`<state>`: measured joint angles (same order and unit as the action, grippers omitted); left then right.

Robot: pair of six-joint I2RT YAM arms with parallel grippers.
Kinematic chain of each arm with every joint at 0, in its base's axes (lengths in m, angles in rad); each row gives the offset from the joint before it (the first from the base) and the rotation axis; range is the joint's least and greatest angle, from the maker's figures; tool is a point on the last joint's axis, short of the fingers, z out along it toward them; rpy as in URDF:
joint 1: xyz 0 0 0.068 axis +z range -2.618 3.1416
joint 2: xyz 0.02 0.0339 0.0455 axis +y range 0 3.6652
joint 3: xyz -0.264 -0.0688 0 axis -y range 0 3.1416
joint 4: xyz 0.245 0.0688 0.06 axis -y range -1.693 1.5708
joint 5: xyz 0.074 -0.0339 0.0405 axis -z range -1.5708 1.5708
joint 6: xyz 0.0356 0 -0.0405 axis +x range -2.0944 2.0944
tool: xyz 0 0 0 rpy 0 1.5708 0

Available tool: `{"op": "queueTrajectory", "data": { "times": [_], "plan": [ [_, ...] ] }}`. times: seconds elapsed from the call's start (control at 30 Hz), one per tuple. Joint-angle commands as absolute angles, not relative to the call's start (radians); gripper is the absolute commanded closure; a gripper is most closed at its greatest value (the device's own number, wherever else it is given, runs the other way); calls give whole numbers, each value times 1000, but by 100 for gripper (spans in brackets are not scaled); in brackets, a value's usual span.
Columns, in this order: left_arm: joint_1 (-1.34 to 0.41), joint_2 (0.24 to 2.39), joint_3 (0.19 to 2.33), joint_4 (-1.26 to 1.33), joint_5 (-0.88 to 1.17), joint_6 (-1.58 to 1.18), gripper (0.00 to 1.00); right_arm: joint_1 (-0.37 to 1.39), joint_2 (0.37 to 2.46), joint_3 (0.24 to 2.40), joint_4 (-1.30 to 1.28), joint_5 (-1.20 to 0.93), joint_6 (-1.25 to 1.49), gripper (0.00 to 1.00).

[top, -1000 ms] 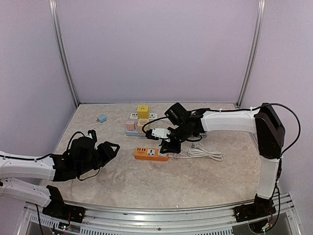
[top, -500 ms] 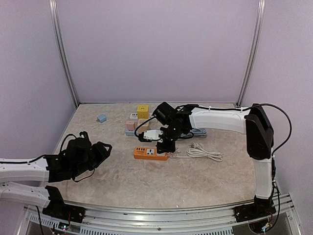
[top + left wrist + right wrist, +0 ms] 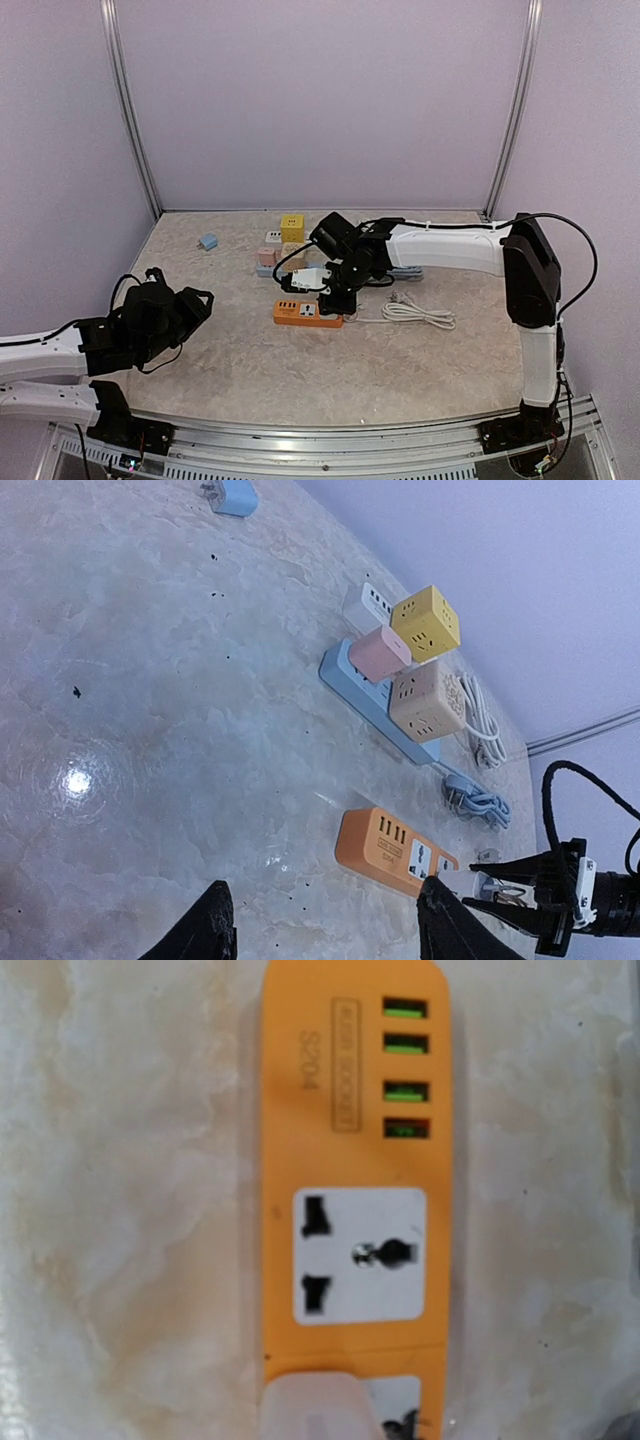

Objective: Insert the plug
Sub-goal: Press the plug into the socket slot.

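The orange strip (image 3: pixel 308 313) lies left-right, USB end left, plug (image 3: pixel 312 1407) over right end.

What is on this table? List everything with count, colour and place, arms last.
orange power strip: one, orange, mid-table.
white plug: one, white, over one end of the orange power strip.
blue power strip: one, light blue, behind the orange one.
cube adapters: three; pink and beige on the blue power strip, yellow just behind.
white power strip: one, white, under the yellow cube.
small blue adapter: one, blue, far left, alone.
white cable coils: two, white, one right of the orange power strip, one at the back by the white power strip.
grey-blue cable: one, bundled, between the coils.
table: one, beige marble look.
left gripper: open, empty, near left.
right gripper: holding the white plug.
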<state>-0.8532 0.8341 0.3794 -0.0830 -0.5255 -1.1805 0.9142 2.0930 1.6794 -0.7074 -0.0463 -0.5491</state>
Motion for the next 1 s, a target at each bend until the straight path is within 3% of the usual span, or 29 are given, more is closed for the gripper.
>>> {"op": "queueTrajectory", "data": {
  "times": [0.0, 0.67, 0.97],
  "plan": [
    [-847, 824, 381, -123, -547, -1175, 41, 902, 2229, 1543, -726, -57, -521, 99],
    [-845, 838, 412, -118, -546, -1154, 41, 845, 2236, 1492, -693, -120, -488, 99],
    [-844, 852, 404, -123, -548, -1171, 41, 850, 2178, 1535, -732, -77, -480, 82]
  ]
}}
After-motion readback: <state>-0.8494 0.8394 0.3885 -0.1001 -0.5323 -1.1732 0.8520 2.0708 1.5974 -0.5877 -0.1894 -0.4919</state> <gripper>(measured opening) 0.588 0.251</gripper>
